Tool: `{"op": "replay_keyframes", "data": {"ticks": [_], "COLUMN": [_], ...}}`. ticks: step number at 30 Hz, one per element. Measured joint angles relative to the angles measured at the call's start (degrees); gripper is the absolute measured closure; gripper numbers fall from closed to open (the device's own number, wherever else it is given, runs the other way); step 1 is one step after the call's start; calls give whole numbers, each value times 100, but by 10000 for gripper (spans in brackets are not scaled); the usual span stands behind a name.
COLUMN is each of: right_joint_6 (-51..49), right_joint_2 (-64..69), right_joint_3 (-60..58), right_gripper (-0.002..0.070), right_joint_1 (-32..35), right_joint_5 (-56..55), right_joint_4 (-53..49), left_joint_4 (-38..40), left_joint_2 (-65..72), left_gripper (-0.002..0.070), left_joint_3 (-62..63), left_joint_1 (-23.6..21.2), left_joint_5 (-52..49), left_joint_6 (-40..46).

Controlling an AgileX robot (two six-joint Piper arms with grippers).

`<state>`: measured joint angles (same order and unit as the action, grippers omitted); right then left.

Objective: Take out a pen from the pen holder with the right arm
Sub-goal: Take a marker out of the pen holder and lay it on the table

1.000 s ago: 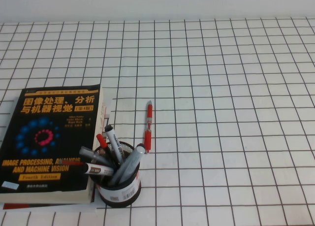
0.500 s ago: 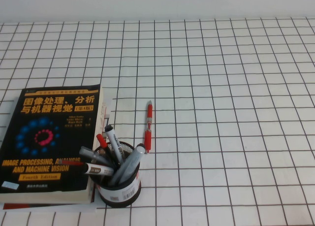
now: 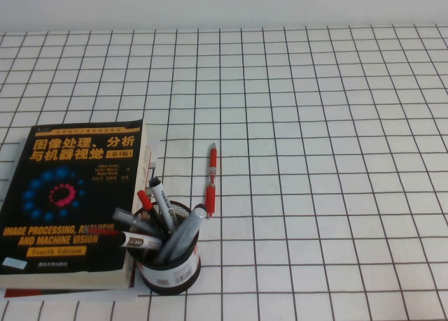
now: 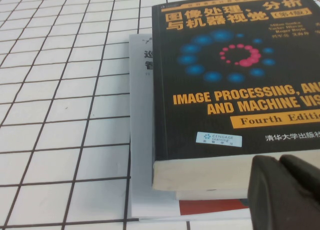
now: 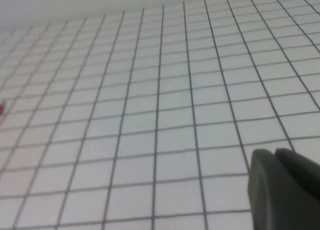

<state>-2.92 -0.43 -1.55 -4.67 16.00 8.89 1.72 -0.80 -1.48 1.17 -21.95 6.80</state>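
A black mesh pen holder point(image 3: 169, 265) stands near the table's front edge, left of centre, stuffed with several markers and pens point(image 3: 162, 203). Just behind it a red pen point(image 3: 210, 179) lies flat on the grid cloth. Neither arm appears in the high view. My right gripper point(image 5: 275, 155) is shut with nothing in it, hovering over bare grid squares away from the holder; a sliver of red point(image 5: 1, 108) shows at that view's edge. My left gripper point(image 4: 280, 162) is shut and empty, hanging by the near corner of the black book point(image 4: 235, 79).
A black image-processing textbook point(image 3: 70, 202) lies at the front left, touching the holder's side, stacked on a thinner white booklet point(image 4: 142, 140). The white grid-lined cloth point(image 3: 322, 160) covers the whole table.
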Motion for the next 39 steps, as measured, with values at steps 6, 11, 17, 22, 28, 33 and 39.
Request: {"op": "replay_keyframes", "data": {"ticks": [6,11,17,22,28,33,39], "right_joint_6": [0,0,0,0,0,85,592], "right_joint_2": [0,0,0,161,1432,2692,3871], "right_joint_3": [0,0,0,384,1662,2616,3174], "right_gripper": [692,692,692,692,693,692,692], "right_joint_1": [0,0,0,0,0,0,0], "right_joint_5": [-895,-1454,-1651,-740,839,1986,2509], "right_joint_4": [1291,1932,2199,2418,2031,1554,1529], "left_joint_4": [0,0,0,0,0,0,0], "left_joint_2": [0,0,0,0,0,0,0], "left_gripper": [679,679,679,679,679,679,679], "left_joint_3": [0,0,0,0,0,0,0], "left_joint_1": [0,0,0,0,0,0,0], "left_joint_5": [0,0,0,0,0,0,0], "left_joint_6": [0,0,0,0,0,0,0]}}
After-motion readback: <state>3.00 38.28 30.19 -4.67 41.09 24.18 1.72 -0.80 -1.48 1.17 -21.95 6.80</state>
